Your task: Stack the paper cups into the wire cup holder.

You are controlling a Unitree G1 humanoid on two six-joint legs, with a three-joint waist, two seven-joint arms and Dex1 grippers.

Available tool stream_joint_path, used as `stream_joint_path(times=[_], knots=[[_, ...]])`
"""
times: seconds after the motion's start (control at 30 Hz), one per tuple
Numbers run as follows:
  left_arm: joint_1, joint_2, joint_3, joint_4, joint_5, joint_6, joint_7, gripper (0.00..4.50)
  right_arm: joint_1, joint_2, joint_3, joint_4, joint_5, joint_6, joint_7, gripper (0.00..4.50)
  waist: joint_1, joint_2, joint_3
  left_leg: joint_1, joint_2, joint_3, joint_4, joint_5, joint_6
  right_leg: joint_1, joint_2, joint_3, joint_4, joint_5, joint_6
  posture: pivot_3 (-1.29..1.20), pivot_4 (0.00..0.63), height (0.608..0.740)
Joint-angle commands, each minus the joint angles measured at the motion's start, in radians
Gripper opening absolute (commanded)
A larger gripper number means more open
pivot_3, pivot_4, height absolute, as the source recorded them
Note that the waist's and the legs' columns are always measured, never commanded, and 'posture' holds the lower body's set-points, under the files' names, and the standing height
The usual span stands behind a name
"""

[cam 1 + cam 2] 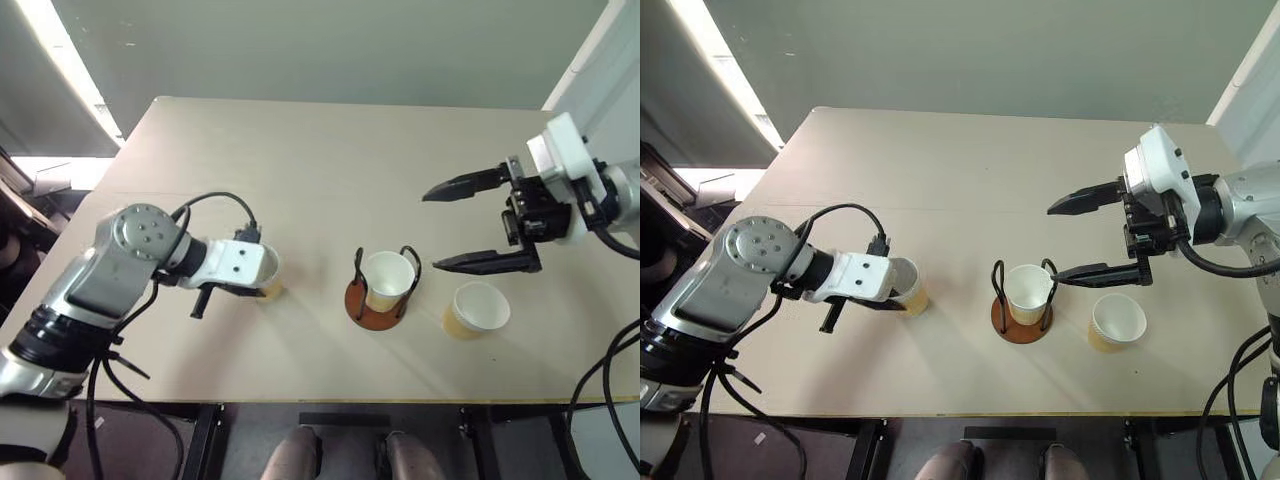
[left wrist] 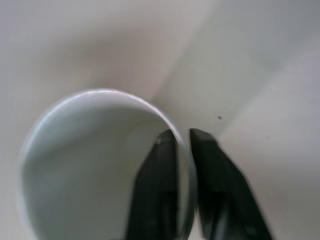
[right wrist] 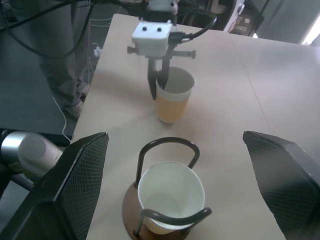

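Left pincer (image 3: 159,82) pinches the rim of a tan ribbed paper cup (image 3: 173,102) left of the brown-based wire cup holder (image 1: 383,290); right pincer (image 1: 478,226) gapes wide. Lift straight, keeping the cup upright.

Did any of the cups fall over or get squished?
No, nothing stands out. All three tan ribbed paper cups are upright: one inside the black wire cup holder, one standing to its right, and one to its left with the left gripper shut on its rim.

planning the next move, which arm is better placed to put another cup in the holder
Left: its tool is already shut on the rim of a paper cup. The right tool hangs open above the table, holding nothing, near the wire cup holder.
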Motion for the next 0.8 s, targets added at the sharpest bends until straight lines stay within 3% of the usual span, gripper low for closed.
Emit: stream_joint_path(times=[0.03, 0.13, 0.43, 0.8], knots=[[-0.046, -0.010, 0.036, 0.006, -0.041, 0.016, -0.030, 0.02, 0.024, -0.007, -0.061, 0.019, -0.005, -0.067, 0.002, 4.50, 0.000, 0.000, 0.000, 0.000, 0.000, 0.000, 0.000, 0.000, 0.000, 0.000, 0.000, 0.000, 0.000, 0.000, 0.000, 0.00, 0.150, 0.740], [-0.094, -0.032, 0.047, 0.006, -0.075, 0.053, -0.043, 0.02, 0.047, -0.019, -0.068, 0.039, -0.001, -0.079, 0.009, 4.50, 0.000, 0.000, 0.000, 0.000, 0.000, 0.000, 0.000, 0.000, 0.000, 0.000, 0.000, 0.000, 0.000, 0.000, 0.000, 0.00, 0.150, 0.740], [-0.502, -0.204, 0.020, 0.083, -0.160, 0.171, -0.096, 0.02, 0.106, -0.098, -0.112, 0.077, 0.010, -0.061, 0.027, 4.50, 0.013, 0.000, 0.000, -0.003, 0.000, 0.000, 0.002, 0.000, 0.001, 0.000, -0.001, -0.001, -0.001, 0.001, 0.001, 0.00, 0.150, 0.740], [-0.630, -0.408, -0.037, 0.157, -0.202, 0.159, -0.129, 0.02, 0.186, -0.098, -0.179, 0.015, 0.032, -0.045, -0.049, 4.50, 0.009, 0.000, 0.000, -0.002, 0.000, 0.001, 0.001, 0.000, 0.001, 0.000, -0.001, 0.000, -0.001, 0.001, 0.002, 0.00, 0.150, 0.740]])
